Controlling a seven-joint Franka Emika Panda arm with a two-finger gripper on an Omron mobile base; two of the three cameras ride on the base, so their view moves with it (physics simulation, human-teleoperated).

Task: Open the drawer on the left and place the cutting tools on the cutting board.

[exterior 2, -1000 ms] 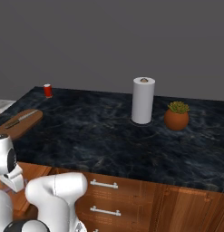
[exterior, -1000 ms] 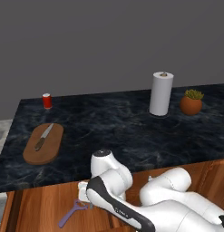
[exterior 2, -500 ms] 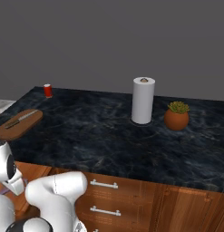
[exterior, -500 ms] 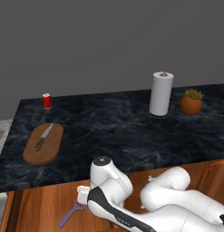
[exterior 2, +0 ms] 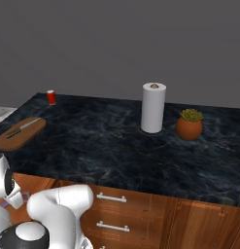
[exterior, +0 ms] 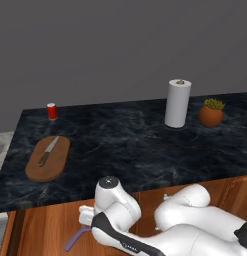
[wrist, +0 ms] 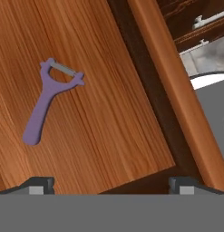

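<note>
You've got the counter (exterior: 125, 145) carrying the cutting board (exterior: 47, 159) at 9 o'clock, red cup (exterior: 52, 111) at 10, paper towel roll (exterior: 177, 103) and plant pot (exterior: 211, 113) at 2.

Seemingly a kitchen: dark marble counter (exterior: 125, 145), wooden drawers (exterior 2: 111, 214), paper-towel roll (exterior: 177, 103).

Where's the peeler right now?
The purple peeler lies flat on the open drawer's wooden floor, upper left in the hand view; the left base view shows it beside the arm.

Both base views look forward and down over the counter (exterior: 145, 145) from behind, left and right, sharing the cutting board (exterior: 47, 159) toward ten o'clock, while the hand view stares closely into the drawer (wrist: 109, 118).
</note>
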